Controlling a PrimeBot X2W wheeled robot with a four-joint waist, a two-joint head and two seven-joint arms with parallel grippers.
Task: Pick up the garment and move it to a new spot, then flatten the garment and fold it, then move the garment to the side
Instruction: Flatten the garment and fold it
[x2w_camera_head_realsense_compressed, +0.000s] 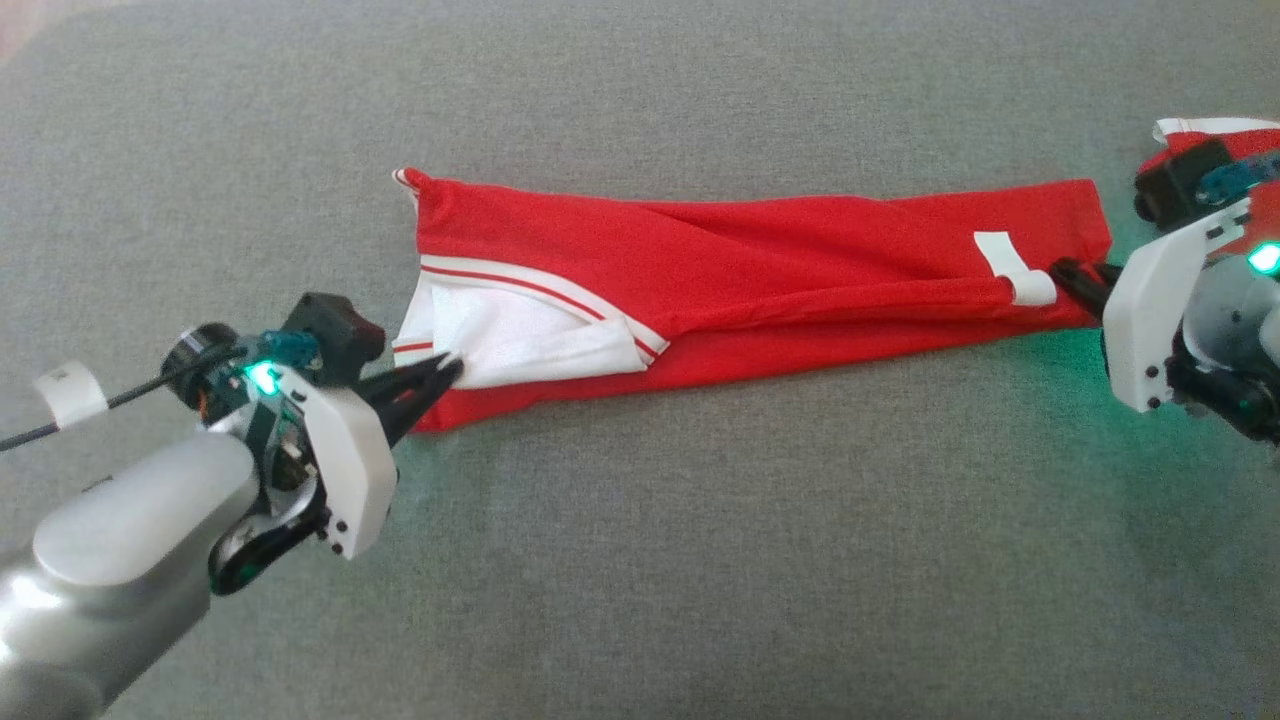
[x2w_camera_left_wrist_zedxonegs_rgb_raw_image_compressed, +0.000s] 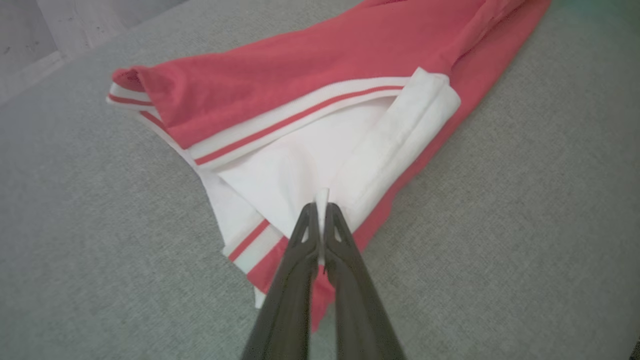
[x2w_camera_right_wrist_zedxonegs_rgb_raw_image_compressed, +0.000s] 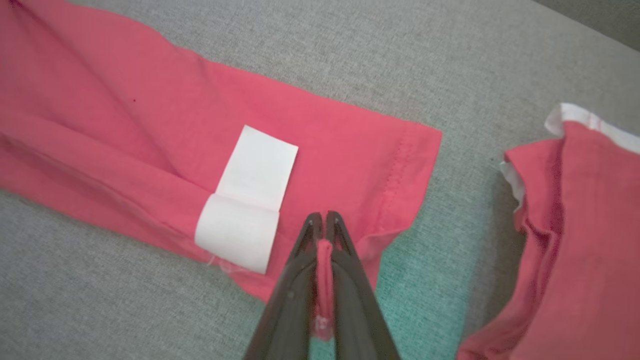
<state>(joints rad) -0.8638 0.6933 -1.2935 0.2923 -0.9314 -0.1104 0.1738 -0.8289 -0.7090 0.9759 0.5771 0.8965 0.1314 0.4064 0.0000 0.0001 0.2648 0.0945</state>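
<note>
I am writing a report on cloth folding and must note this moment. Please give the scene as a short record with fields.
surface: grey surface
garment: red garment with white striped trim, stretched into a long band
left gripper: shut on the white end
right gripper: shut on the red hem, beside the white label
other: second red cloth with a white edge, lying apart from the hem
</note>
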